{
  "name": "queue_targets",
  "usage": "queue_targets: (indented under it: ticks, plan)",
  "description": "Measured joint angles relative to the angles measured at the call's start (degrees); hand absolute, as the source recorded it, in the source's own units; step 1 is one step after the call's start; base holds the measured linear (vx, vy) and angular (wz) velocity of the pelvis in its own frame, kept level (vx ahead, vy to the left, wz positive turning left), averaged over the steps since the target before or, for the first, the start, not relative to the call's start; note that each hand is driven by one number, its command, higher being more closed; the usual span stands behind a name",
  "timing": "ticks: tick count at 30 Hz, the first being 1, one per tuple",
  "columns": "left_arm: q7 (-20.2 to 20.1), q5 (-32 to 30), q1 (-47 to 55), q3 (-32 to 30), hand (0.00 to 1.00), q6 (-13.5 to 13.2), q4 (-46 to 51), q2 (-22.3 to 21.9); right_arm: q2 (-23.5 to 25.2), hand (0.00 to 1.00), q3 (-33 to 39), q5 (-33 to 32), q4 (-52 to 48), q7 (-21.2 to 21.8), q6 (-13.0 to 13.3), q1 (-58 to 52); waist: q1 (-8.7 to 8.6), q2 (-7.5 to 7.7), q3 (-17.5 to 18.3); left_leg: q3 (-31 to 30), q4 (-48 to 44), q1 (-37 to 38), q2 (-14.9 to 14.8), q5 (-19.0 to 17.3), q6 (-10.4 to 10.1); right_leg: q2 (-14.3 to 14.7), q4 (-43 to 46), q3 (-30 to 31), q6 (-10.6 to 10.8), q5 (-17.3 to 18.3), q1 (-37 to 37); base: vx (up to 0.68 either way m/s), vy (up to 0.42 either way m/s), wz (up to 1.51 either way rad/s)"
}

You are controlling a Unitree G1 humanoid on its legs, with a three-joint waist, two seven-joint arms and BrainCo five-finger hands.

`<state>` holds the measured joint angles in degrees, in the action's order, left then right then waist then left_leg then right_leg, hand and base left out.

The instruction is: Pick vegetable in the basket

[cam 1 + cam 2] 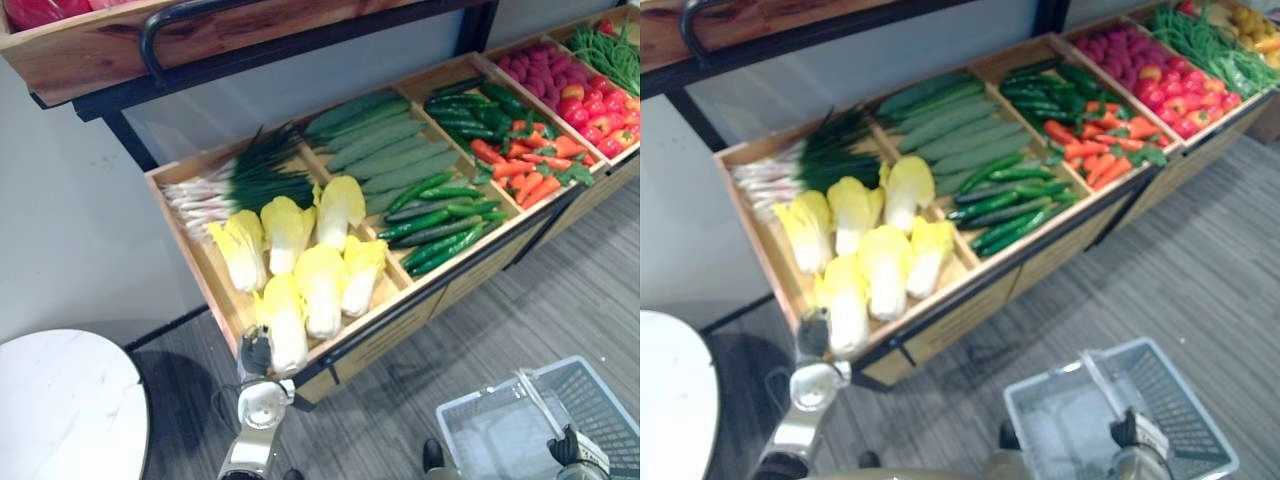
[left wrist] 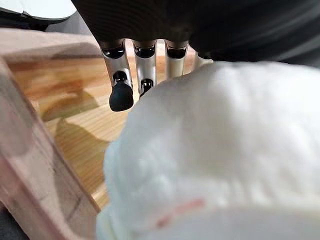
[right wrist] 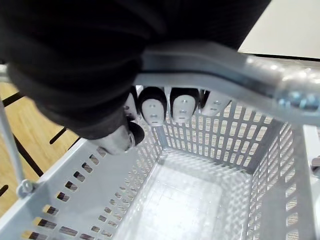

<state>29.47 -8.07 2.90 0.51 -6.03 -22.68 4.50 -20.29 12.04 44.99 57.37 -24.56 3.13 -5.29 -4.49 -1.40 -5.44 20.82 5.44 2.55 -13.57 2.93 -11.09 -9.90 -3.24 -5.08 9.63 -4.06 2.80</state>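
Several yellow-white napa cabbages lie in the front left compartment of the wooden display; the nearest cabbage (image 1: 285, 325) rests against the front edge. My left hand (image 1: 257, 352) is at that edge, its straight fingers (image 2: 121, 95) reaching down beside the cabbage's white base (image 2: 220, 150), not curled round it. My right hand (image 1: 575, 447) is at the lower right, fingers (image 3: 152, 107) curled round the grey handle (image 3: 225, 65) of an empty grey plastic basket (image 1: 500, 385), which hangs above the floor.
Other compartments hold scallions (image 1: 230, 185), long cucumbers (image 1: 380, 150), small green cucumbers (image 1: 440, 215), carrots (image 1: 530, 170) and red apples (image 1: 590, 110). A wooden shelf with a dark bar (image 1: 150, 40) overhangs the display. A white round table (image 1: 65, 400) stands at lower left.
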Motion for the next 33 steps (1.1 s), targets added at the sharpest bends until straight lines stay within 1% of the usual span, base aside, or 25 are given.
queue_targets:
  ticks: [3, 5, 10, 13, 18, 20, 24, 25, 30, 33]
  plan:
    - [-0.3, -0.4, 1.2, -0.2, 1.00, 0.0, 2.4, 0.0, 0.0, 1.00, 0.4, 0.0, 0.0, 0.0, 0.0, -0.4, -0.02, -0.01, 0.7, -0.7, 0.0, -0.4, 0.1, 0.1, 0.2, -0.1, 0.0, -0.6, 0.0, 0.0, 0.0, -0.02, -0.007, 0.08]
    - [-0.4, -1.9, 2.0, -0.4, 1.00, 0.0, 4.3, 0.0, 0.0, 1.00, 1.1, 0.0, 0.2, 0.0, 0.0, -0.5, 0.04, 0.02, 1.1, -0.9, 0.0, -0.4, 0.0, 0.2, 0.2, -0.1, 0.0, -0.8, -0.1, 0.0, -0.1, -0.01, -0.007, 0.05]
    - [-0.2, -2.3, 2.0, -1.6, 1.00, 0.0, 6.7, 0.0, 0.0, 1.00, 1.1, 0.0, 0.6, 0.0, 0.0, -0.5, 0.03, 0.06, 1.6, -0.9, 0.0, -0.4, 0.0, 0.2, 0.3, -0.1, 0.0, -0.8, -0.1, 0.0, -0.1, 0.00, 0.000, 0.00]
    - [1.3, -4.5, 2.0, -4.0, 1.00, 0.0, 9.2, 0.0, 0.0, 1.00, 1.4, 0.0, 1.2, 0.0, 0.1, -0.3, 0.04, 0.08, 1.6, -1.0, 0.0, -0.4, 0.1, 0.2, 0.3, -0.1, 0.0, -0.9, -0.1, 0.0, -0.1, 0.00, 0.000, 0.00]
    - [4.0, -4.6, 1.8, -8.6, 1.00, 0.0, 12.3, 0.0, 0.0, 1.00, 2.7, 0.0, 1.8, 0.2, 0.1, 0.3, 0.03, 0.11, 1.6, -1.1, 0.0, -0.4, 0.1, 0.2, 0.3, -0.1, 0.0, -1.1, -0.1, 0.0, -0.2, 0.00, 0.000, 0.00]
    - [4.1, -4.6, 1.8, -9.4, 1.00, 0.0, 13.0, 0.0, 0.0, 1.00, 2.9, 0.0, 1.8, 0.3, 0.1, 0.5, 0.04, 0.21, 1.7, -1.2, 0.0, -0.5, 0.1, 0.2, 0.3, -0.2, 0.0, -1.2, -0.1, 0.0, -0.2, 0.00, 0.000, 0.00]
    - [4.1, -4.6, 1.8, -9.9, 1.00, 0.0, 14.0, 0.0, 0.0, 1.00, 2.9, 0.0, 1.8, 1.5, 0.1, 0.6, 0.03, 0.62, 2.0, -1.4, 0.0, -0.5, 0.2, 0.3, 0.4, -0.3, 0.0, -1.4, -0.1, 0.0, -0.2, -0.01, -0.003, 0.04]
    - [4.1, -4.5, 1.7, -10.0, 1.00, 0.0, 15.5, 0.0, 0.0, 1.00, 2.9, 0.0, 1.8, 2.0, 0.1, 0.7, 0.01, 0.96, 2.2, -2.4, 0.0, -0.8, 0.3, 0.4, 0.6, -0.4, -0.1, -2.2, -0.1, 0.0, -0.6, -0.02, -0.014, 0.18]
    - [4.1, -4.4, 1.6, -10.0, 1.00, 0.0, 15.9, -0.1, -0.1, 1.00, 2.8, 0.0, 1.8, 2.2, 0.1, 0.9, 0.05, 0.97, 2.2, -2.7, 0.0, -0.8, 0.3, 0.5, 0.6, -0.5, -0.3, -2.6, -0.1, 0.0, -0.9, -0.01, -0.006, 0.06]
    - [4.0, -4.3, 1.4, -9.7, 1.00, -0.1, 17.9, -0.7, -0.1, 1.00, 2.8, 0.0, 1.8, 2.3, 0.1, 1.2, 0.02, 0.98, 2.2, -2.8, 0.0, -1.1, 0.3, 0.5, 0.6, -0.5, -0.5, -2.8, -0.1, 0.0, -0.9, 0.00, 0.000, 0.00]
